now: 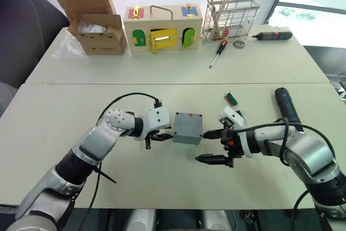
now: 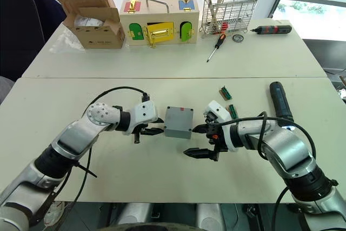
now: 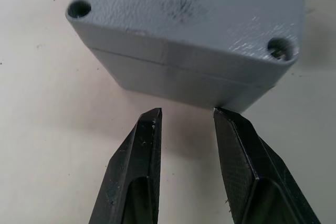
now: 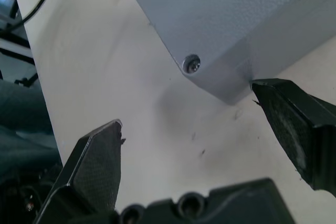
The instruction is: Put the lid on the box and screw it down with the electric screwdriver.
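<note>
Surface: two pale tables (image 1: 162, 182) pushed together, a bright window beyond; a cardboard box (image 1: 94, 20), a wooden box with coloured doors (image 1: 162, 28) and a wire rack (image 1: 231, 17) stand along the far edge.
Box: the grey box (image 1: 187, 128) sits near the middle of the near table with the lid (image 3: 194, 9) already on it, a seam line running round below the top.
Left gripper: the left gripper (image 1: 157, 137) is narrowly parted, its tips just beside the box's left wall, one tip apparently touching it.
Right gripper: the right gripper (image 1: 213, 145) is spread wide and holds nothing; one finger meets the box's near right corner, the other hangs well clear.
Electric screwdriver: the electric screwdriver (image 1: 286, 106) lies untouched on the table to the right, beyond the right forearm.
Step in hand: probably squaring and steadying the box; the left fingers should brace the wall while the right gripper closes on the box.
Care: push low on the wall so the lid is not nudged off its seam.
Hard to make out: one corner hole (image 4: 192, 65) shows a screw head; whether the hole at the other near corner (image 3: 79, 9) holds one cannot be told, and the far corners are cut off.
</note>
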`<state>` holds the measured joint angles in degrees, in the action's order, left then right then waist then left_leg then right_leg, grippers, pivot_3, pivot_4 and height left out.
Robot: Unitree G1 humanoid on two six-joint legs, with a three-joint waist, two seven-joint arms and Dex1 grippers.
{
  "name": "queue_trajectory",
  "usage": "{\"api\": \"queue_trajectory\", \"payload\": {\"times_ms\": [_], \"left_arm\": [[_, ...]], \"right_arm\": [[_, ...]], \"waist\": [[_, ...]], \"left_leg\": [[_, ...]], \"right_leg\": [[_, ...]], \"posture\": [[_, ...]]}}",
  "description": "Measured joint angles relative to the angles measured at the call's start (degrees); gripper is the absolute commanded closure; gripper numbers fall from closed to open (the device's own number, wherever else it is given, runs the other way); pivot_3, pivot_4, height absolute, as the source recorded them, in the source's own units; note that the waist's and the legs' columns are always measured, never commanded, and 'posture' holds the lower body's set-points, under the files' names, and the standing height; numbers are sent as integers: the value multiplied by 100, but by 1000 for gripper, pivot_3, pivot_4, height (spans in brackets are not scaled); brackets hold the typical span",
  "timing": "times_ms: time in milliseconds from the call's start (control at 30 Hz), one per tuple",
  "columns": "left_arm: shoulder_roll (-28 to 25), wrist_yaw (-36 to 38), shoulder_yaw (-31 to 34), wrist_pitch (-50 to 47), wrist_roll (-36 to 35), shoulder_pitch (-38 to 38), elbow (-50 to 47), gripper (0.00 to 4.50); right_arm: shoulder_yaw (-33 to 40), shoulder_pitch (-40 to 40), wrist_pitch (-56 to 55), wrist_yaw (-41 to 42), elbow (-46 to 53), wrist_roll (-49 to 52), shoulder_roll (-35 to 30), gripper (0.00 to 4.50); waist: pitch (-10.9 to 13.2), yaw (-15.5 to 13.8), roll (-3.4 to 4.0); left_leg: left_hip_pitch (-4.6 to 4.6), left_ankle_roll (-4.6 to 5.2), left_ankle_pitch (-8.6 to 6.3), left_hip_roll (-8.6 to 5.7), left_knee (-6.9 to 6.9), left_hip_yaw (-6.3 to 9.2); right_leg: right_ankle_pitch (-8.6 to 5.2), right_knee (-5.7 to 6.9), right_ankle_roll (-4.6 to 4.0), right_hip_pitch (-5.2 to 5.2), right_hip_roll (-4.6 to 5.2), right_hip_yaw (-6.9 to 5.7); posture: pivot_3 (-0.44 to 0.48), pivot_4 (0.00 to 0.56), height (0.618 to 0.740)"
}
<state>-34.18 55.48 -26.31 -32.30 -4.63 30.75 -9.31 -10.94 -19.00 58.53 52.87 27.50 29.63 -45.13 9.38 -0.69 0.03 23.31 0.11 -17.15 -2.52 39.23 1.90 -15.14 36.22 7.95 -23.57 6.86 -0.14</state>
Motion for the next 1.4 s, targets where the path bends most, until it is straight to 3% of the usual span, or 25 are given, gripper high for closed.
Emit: {"api": "queue_trajectory", "payload": {"times_ms": [200,400,633,833,933,1067,1400], "left_arm": [[442,-265,53,400,419,345,745,2966],[518,-321,73,649,593,383,853,2966],[-28,-80,135,658,651,102,409,2966],[-607,310,353,119,367,-450,-535,2966],[-628,394,360,-157,207,-661,-875,2966],[-226,150,348,-375,145,-682,-914,2966],[470,-643,309,-248,457,-281,-112,2966]], "right_arm": [[-61,-43,253,-136,89,73,204,29],[-226,39,343,-146,324,217,111,29],[-134,60,-262,57,146,-152,-807,29],[-457,-553,-1303,226,-988,-909,-728,29],[-648,-811,-1768,356,-1388,-1170,-470,29],[-886,-903,-2100,582,-1568,-1314,-120,29],[-769,-686,-1706,842,-1124,-1249,-141,29]], "waist": [[-5,-4,-7],[-5,-6,-7],[-5,6,-8],[-3,74,-10],[-3,43,-11],[-2,-16,-12],[-3,-9,-15]], "left_leg": [[-6,-3,2,-1,1,2],[3,-2,1,-2,-1,3],[-1,-1,1,3,-2,1],[-1,-1,0,4,-4,-4],[0,-1,0,6,-8,-1],[3,-2,1,2,2,0],[1,-3,2,1,1,1]], "right_leg": [[0,2,0,6,0,-1],[0,1,0,-2,1,-1],[0,1,0,-2,-1,-1],[0,1,0,-5,-1,3],[0,0,0,-6,-2,-1],[0,1,0,-1,0,-1],[0,2,0,-1,0,-1]], "posture": [[0,150,730],[0,150,730],[0,150,730],[0,150,730],[0,150,730],[0,150,730],[0,150,730]]}}
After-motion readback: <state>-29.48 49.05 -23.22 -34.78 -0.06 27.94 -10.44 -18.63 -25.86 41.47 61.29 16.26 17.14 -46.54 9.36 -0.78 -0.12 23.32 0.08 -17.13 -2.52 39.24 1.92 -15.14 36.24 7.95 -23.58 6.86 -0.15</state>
